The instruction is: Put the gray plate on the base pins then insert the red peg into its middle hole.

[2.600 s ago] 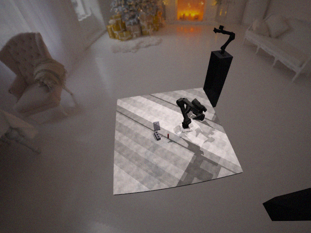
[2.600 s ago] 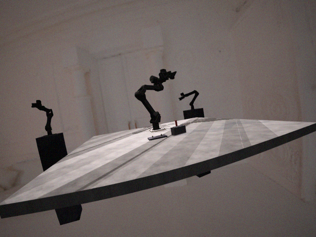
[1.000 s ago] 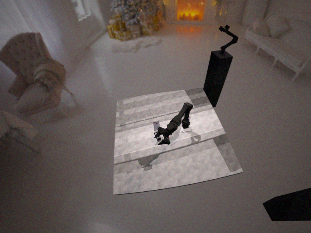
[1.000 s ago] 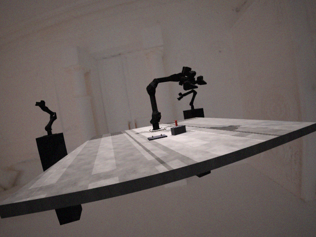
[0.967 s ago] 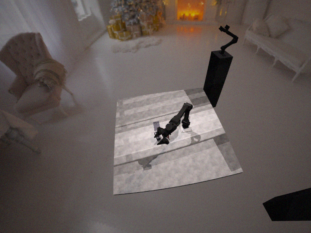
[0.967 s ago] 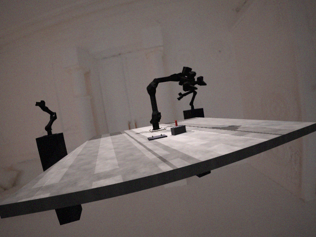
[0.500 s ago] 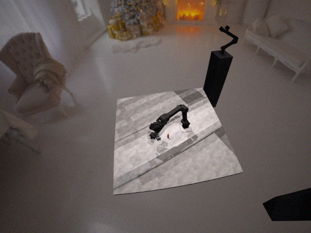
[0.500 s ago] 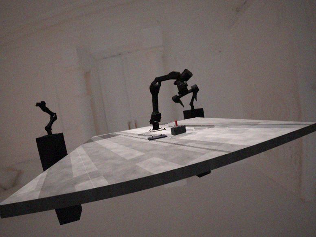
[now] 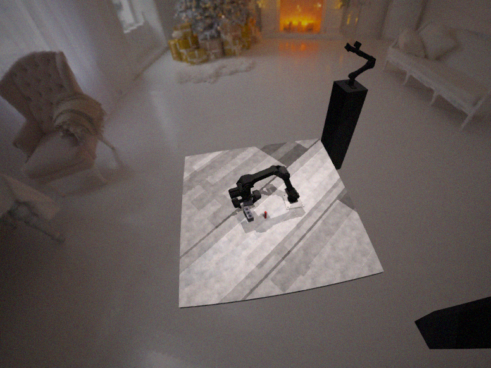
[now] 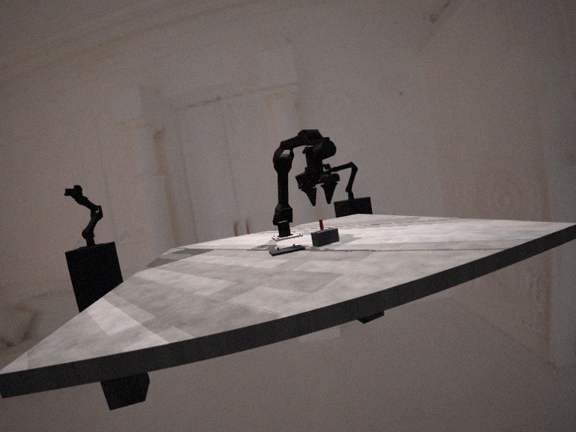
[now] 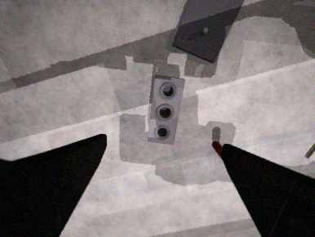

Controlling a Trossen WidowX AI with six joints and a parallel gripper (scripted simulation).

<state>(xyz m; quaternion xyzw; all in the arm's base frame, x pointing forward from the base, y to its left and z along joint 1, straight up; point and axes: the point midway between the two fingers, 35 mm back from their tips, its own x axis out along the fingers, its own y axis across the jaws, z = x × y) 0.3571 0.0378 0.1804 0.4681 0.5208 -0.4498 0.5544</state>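
Observation:
The gray plate (image 9: 250,219) (image 10: 325,237) (image 11: 177,102) is a thick block with three holes in a row. It lies on the table beside the base, not on it. The dark flat base (image 10: 286,251) (image 11: 196,41) shows one pin in the wrist view, where its far part is cut off; in the top view the arm mostly hides it. The red peg (image 9: 265,214) (image 10: 321,224) (image 11: 217,148) stands upright on the table near the plate, partly behind a finger in the wrist view. My gripper (image 10: 321,203) (image 11: 165,145) is open and empty, pointing down, well above plate and peg.
The arm's white mounting plate (image 9: 297,205) is bolted to the table (image 9: 222,253) (image 10: 223,283). A thin brass-coloured rod (image 11: 311,150) shows at the right edge of the wrist view. Other arms stand on black pedestals (image 9: 343,114) (image 10: 93,274) beyond the table.

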